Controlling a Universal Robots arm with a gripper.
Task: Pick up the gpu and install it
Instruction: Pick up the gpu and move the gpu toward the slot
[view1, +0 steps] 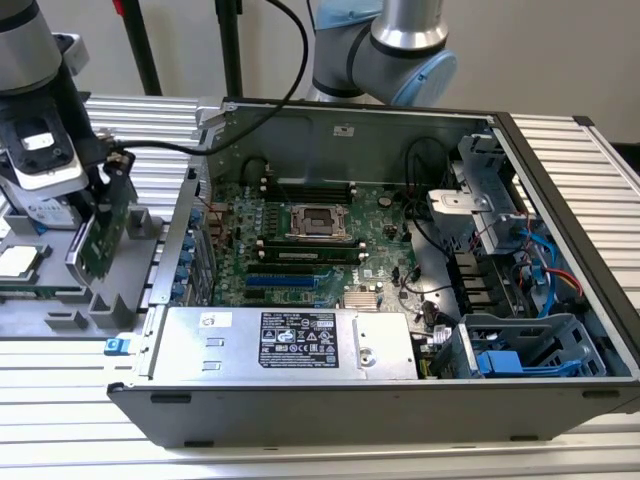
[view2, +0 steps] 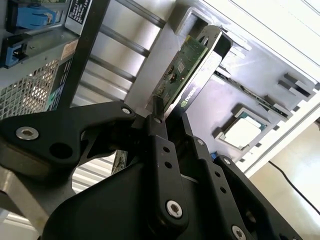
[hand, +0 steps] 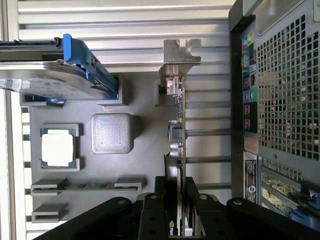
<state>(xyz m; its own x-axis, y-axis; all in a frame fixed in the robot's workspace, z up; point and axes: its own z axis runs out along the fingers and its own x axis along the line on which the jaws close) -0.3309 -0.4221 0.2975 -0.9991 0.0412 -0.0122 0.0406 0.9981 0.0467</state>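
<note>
Ribbed bench (view1: 60, 400); grey tray (hand: 145, 150) beside open case (view1: 330, 415). Pick-up step: my tool (hand: 176, 202) clamped on the gpu (hand: 179, 115) (edge-on, at tray). Install, I judge, needs clearing the case wall.

I can read no words or numbers with any certainty from here. In the exterior view, a black label (view1: 298, 340) with rows of white print and small marks sits on top of the silver power supply (view1: 385, 350). A small white sticker (view1: 213, 320) lies near it, toward the exterior view's left. In the second wrist view I see a pale logo mark (view2: 185, 103) on the black edge of the gpu (view2: 182, 65). Its shape is clear to me, but any lettering is not. In the first wrist view, a strip of coloured port markings (hand: 248, 95) runs down the back of the computer case (hand: 285, 75), too small to make out.
</note>
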